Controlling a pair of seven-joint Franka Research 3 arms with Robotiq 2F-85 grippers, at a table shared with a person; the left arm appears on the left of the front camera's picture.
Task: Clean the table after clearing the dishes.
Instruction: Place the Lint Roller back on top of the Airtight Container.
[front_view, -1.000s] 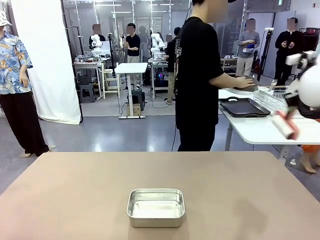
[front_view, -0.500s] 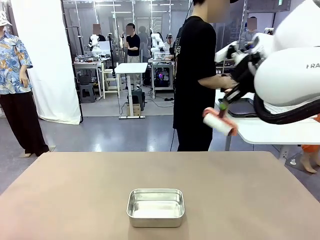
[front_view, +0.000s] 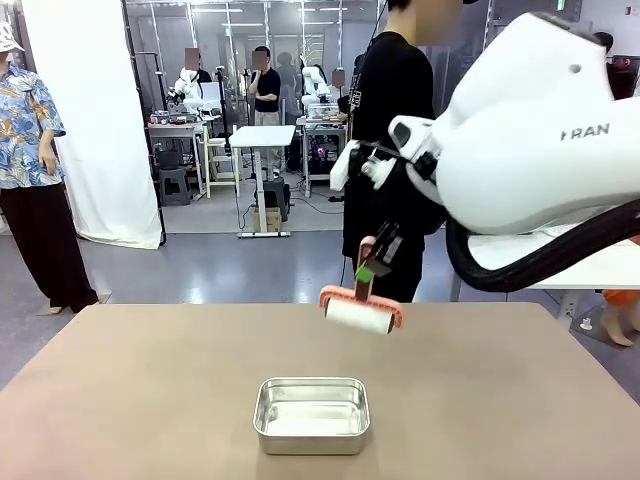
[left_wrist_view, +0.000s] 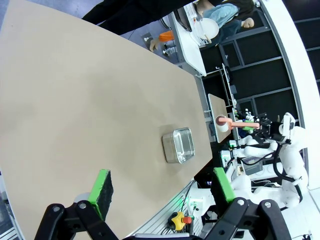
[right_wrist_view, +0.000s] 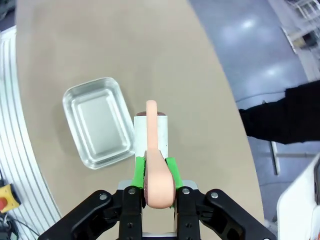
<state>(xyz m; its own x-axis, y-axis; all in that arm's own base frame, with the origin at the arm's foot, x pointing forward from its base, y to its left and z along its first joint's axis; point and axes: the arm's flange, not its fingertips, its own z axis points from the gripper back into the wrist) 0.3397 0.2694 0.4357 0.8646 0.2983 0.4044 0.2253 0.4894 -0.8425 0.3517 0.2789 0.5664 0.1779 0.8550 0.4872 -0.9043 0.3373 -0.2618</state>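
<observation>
Across the brown table (front_view: 120, 400) we find no plates or trays, so we judge the clearing done; one steel pan (front_view: 311, 414) sits close to our near edge, about midway along it. Our right tool (right_wrist_view: 154, 176) is clamped on the pink handle of the lint roller (front_view: 360, 314), which hangs in the air above the table's far half, beyond the pan and not touching the top. Our left tool (left_wrist_view: 160, 186) stands wide open, holding nothing, high over the table. By our reckoning the wiping itself remains: the roller must come down and sweep the surface.
</observation>
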